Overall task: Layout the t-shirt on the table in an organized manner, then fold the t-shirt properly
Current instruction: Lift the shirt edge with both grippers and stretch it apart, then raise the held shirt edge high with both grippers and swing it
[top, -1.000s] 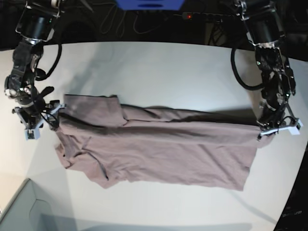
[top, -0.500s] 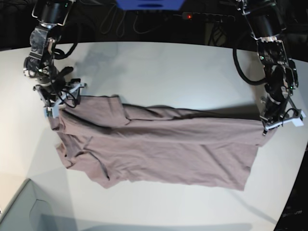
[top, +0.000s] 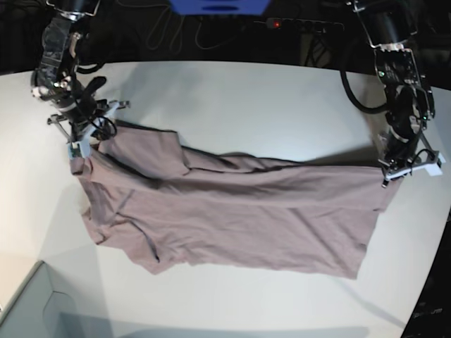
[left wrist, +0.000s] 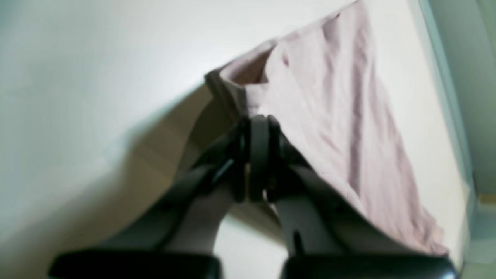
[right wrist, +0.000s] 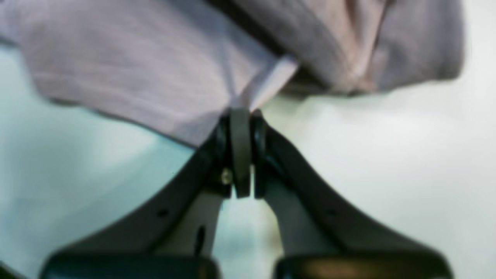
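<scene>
Dusty mauve t-shirt [top: 232,211] is being stretched flat, laying-out step: left gripper [top: 402,174] and right gripper [top: 79,151] each pinching cloth. Next: lowering it onto white table [top: 246,98] between them.

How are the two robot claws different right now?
The right gripper pinches the t-shirt near a sleeve, where the cloth is bunched; the left gripper pinches the far end, where it lies straighter. The right gripper sits farther back on the table than the left. Both are shut on the shirt's edge.
</scene>
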